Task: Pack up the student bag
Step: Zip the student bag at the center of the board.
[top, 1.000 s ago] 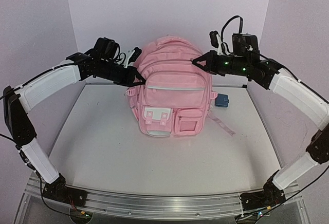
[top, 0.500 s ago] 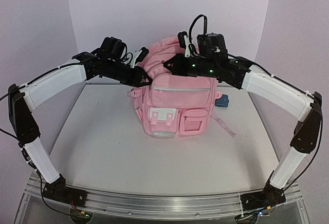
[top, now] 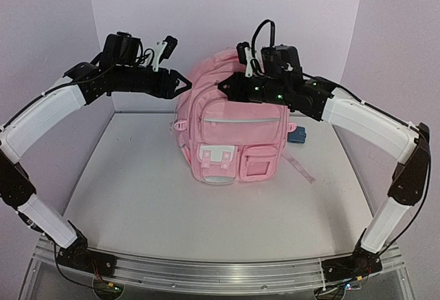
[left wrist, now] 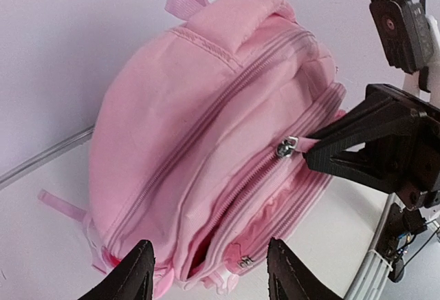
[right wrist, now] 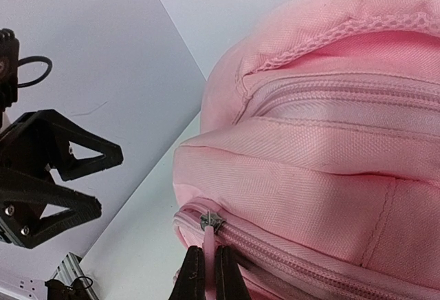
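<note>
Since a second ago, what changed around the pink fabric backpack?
The right gripper, shut on the zip pull, swept left across the top of the light-pink fabric backpack. The left gripper let go of the bag's left side, opened and drew back upward. The backpack stayed upright, about where it was; the small blue object at its right side did not move.

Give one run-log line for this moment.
student bag: upright, partly unzipped | left gripper: open, off it | right gripper: shut on zipper pull

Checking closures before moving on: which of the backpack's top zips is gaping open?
The front zip, whose pull the right gripper pinches; pink-red lining shows through it. The rear zip is shut.
</note>
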Robot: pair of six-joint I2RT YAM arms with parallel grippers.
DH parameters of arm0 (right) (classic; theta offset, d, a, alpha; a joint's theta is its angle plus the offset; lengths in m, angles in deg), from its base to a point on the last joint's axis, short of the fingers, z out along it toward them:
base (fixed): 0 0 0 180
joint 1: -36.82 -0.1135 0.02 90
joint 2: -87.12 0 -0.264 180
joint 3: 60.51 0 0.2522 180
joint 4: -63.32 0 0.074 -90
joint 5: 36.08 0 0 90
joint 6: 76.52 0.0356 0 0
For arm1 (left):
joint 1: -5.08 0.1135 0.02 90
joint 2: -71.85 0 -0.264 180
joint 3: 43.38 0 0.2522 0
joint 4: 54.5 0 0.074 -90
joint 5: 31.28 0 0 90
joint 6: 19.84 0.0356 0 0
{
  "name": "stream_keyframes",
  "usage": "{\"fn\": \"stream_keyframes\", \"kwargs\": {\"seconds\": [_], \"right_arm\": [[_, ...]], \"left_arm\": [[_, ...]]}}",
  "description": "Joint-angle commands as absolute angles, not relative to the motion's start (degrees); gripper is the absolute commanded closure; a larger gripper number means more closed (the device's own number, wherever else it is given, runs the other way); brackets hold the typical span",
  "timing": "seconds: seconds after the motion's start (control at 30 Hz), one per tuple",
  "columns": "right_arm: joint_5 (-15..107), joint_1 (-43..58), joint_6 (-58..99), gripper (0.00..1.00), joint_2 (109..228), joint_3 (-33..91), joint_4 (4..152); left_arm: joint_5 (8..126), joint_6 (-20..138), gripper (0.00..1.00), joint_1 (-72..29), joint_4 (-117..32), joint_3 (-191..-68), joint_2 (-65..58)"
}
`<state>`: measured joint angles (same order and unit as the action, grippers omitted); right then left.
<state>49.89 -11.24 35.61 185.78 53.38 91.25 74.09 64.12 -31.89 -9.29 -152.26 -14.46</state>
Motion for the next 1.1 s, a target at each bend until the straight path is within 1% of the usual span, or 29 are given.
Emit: {"fn": "stream_keyframes", "kwargs": {"seconds": [0.0, 0.13, 0.2, 0.37, 0.5, 0.53, 0.6, 0.8, 1.07], "right_arm": [[50.59, -11.39, 34.92, 1.00, 184.34, 54.31, 89.42], [49.89, -11.38, 34.69, 1.00, 184.06, 54.56, 89.66], [49.61, -11.41, 34.34, 1.00, 184.21, 54.79, 89.92], [50.25, -12.38, 32.85, 1.00, 185.42, 56.47, 91.51], [54.35, -14.80, 30.35, 1.00, 187.20, 59.24, 93.61], [56.09, -15.66, 29.52, 1.00, 187.60, 59.98, 94.12], [59.27, -17.20, 28.12, 1.00, 188.54, 61.74, 95.36], [68.19, -21.73, 24.95, 1.00, 192.70, 66.18, 99.54], [73.67, -26.00, 22.84, 1.00, 198.84, 69.39, 102.80]], "left_arm": [[71.84, 68.13, 0.45, -31.49, -8.21, -158.41, -19.58], [72.84, 69.40, 0.50, -31.48, -7.18, -162.36, -23.55], [74.49, 69.75, 0.55, -31.46, -7.32, -163.65, -24.69], [78.24, 70.07, 0.73, -31.44, -7.67, -164.87, -25.85], [81.57, 70.07, 0.95, -31.49, -7.80, -164.98, -26.13], [81.78, 70.07, 0.98, -31.47, -7.76, -165.07, -26.07], [82.63, 69.94, 1.00, -31.49, -8.10, -165.12, -25.76], [84.53, 68.94, 1.00, -31.48, -7.74, -166.48, -25.65], [85.29, 69.17, 1.00, -31.24, -7.73, -165.85, -24.29]]}}
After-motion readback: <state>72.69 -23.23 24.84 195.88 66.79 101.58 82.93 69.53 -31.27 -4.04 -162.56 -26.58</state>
